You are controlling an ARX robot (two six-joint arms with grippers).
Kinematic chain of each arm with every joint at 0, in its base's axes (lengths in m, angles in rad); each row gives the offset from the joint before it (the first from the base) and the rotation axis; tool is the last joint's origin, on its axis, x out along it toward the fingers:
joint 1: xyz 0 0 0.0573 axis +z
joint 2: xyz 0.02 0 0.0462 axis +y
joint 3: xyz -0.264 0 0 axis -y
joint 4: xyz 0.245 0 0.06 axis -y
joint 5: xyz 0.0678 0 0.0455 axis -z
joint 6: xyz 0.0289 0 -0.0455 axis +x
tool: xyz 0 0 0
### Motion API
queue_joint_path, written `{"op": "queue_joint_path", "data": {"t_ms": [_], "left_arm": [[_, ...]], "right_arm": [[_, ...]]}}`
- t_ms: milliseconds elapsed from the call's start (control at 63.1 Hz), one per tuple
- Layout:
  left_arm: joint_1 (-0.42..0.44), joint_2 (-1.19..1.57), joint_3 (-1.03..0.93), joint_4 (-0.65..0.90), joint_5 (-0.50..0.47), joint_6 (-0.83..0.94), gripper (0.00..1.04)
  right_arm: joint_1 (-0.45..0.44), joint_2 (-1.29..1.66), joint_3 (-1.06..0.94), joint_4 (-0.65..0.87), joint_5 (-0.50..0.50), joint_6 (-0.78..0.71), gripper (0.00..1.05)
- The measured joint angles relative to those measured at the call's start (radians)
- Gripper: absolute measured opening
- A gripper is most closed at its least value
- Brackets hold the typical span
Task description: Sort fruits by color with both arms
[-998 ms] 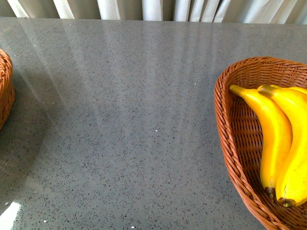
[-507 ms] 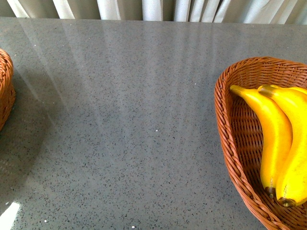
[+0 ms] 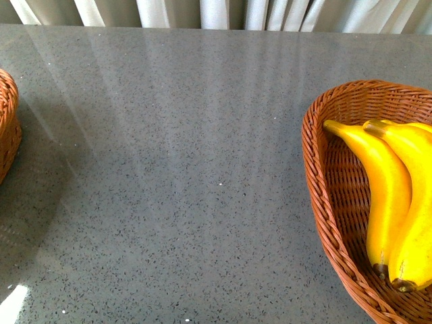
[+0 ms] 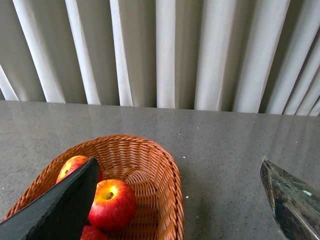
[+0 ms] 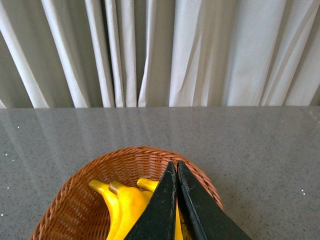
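Observation:
Yellow bananas (image 3: 391,202) lie in a wicker basket (image 3: 317,175) at the right of the front view; neither arm shows there. In the right wrist view my right gripper (image 5: 176,164) is shut with nothing in it, above the bananas (image 5: 122,207) in their basket (image 5: 65,205). The left wrist view shows red apples (image 4: 112,204) with yellow streaks in another wicker basket (image 4: 167,190). My left gripper (image 4: 180,167) hangs open over that basket's rim, and one black finger (image 4: 65,205) covers part of the apples.
The grey speckled table (image 3: 175,169) spreads between the two baskets. The apple basket's edge (image 3: 8,125) shows at the far left of the front view. White curtains (image 5: 165,50) hang behind the table's far edge.

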Motion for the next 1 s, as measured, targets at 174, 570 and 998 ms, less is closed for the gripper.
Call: {"op": "queue_joint_path", "data": {"t_ms": [174, 570, 998], "left_arm": [[0.0, 0.0, 0.0, 0.0, 0.0, 0.0, 0.96], [0.0, 0.0, 0.0, 0.0, 0.0, 0.0, 0.96], [0.0, 0.0, 0.0, 0.0, 0.0, 0.0, 0.96]], "right_arm": [[0.0, -0.06, 0.0, -0.059, 0.0, 0.0, 0.02], [0.0, -0.266, 0.0, -0.271, 0.0, 0.0, 0.02], [0.0, -0.267, 0.0, -0.272, 0.0, 0.0, 0.35]]}}
